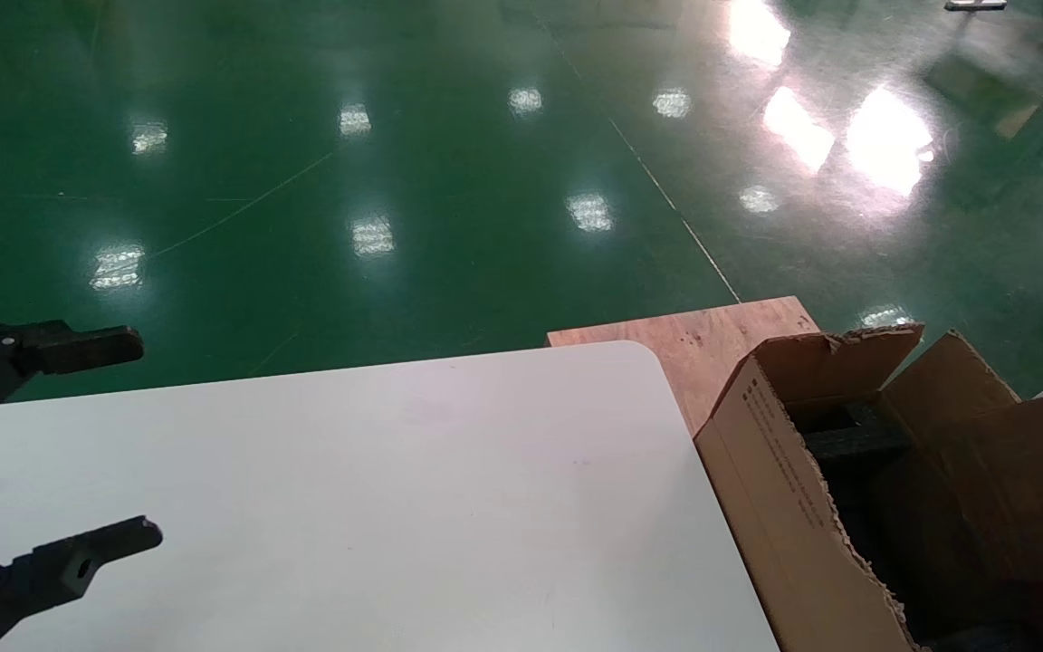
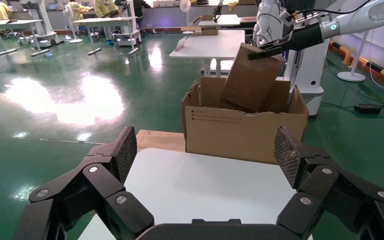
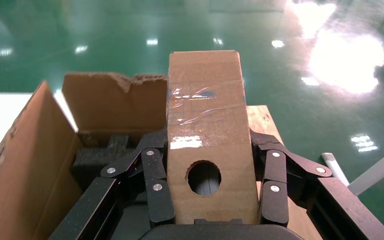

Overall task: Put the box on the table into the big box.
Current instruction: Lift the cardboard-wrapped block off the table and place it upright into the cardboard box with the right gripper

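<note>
You are well into this job: the box (image 3: pixel 206 145) is off the tabletop (image 1: pixel 377 507) and held by the right gripper (image 3: pixel 207 187), whose jaws are clamped on its two side faces. The taped face with the round hole is turned toward the right wrist camera.

In the left wrist view the box (image 2: pixel 252 76) hangs tilted above the big box (image 2: pixel 245 127), its lower end already down between the torn flaps, while most of its body stands above the rim. So the pick and the carry look finished, and what remains, as I judge it, is lowering and letting go.

Inside the big box (image 3: pixel 45 150) you can see dark foam (image 3: pixel 97 157) just below and beside the held box. I cannot tell whether the box touches that foam or a carton wall.

The big box (image 1: pixel 811 507) stands just past the tabletop's rounded corner, beside a plywood board (image 1: pixel 703 344). No other small box shows on the tabletop in the head view.

Your left gripper (image 1: pixel 60 453) is idle, on the far side of the tabletop from the big box, with its jaws spread wide and nothing between them.

Until the right jaws part and the box rests inside, treat the task as unfinished.
</note>
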Tool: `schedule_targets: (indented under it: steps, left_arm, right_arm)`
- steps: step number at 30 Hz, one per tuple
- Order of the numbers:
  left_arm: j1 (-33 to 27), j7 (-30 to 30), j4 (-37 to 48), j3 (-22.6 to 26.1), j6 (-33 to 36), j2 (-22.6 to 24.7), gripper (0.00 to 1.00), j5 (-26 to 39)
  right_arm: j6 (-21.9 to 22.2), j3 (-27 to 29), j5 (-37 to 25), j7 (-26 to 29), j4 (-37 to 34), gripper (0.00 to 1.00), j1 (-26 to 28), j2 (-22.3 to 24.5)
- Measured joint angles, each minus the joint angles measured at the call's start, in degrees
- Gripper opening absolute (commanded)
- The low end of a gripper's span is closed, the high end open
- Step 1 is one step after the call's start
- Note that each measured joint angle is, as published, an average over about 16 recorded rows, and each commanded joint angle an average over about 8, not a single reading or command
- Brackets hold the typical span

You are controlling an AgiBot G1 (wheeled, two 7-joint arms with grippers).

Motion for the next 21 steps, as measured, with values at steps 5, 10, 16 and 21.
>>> schedule_targets:
  steps: [5, 10, 16, 21]
  left_arm:
    - [0.0, 0.0, 0.0, 0.0, 0.0, 0.0, 1.0, 0.0]
    - [0.0, 0.0, 0.0, 0.0, 0.0, 0.0, 1.0, 0.0]
    - [0.0, 0.0, 0.0, 0.0, 0.0, 0.0, 1.0, 0.0]
    - [0.0, 0.0, 0.0, 0.0, 0.0, 0.0, 1.0, 0.0]
  right_arm:
    - [-1.66, -5.7, -0.55, 0.61, -4.67, 0.0, 6.47, -0.65]
    - [-3.48, -10.29, -1.89, 0.82, -8.78, 0.0, 11.8, -1.07]
    - [-5.45, -14.33, -3.66, 0.91, -13.05, 0.0, 16.61, -1.61]
    - [-6.24, -16.9, -4.77, 0.99, -15.23, 0.0, 19.4, -2.01]
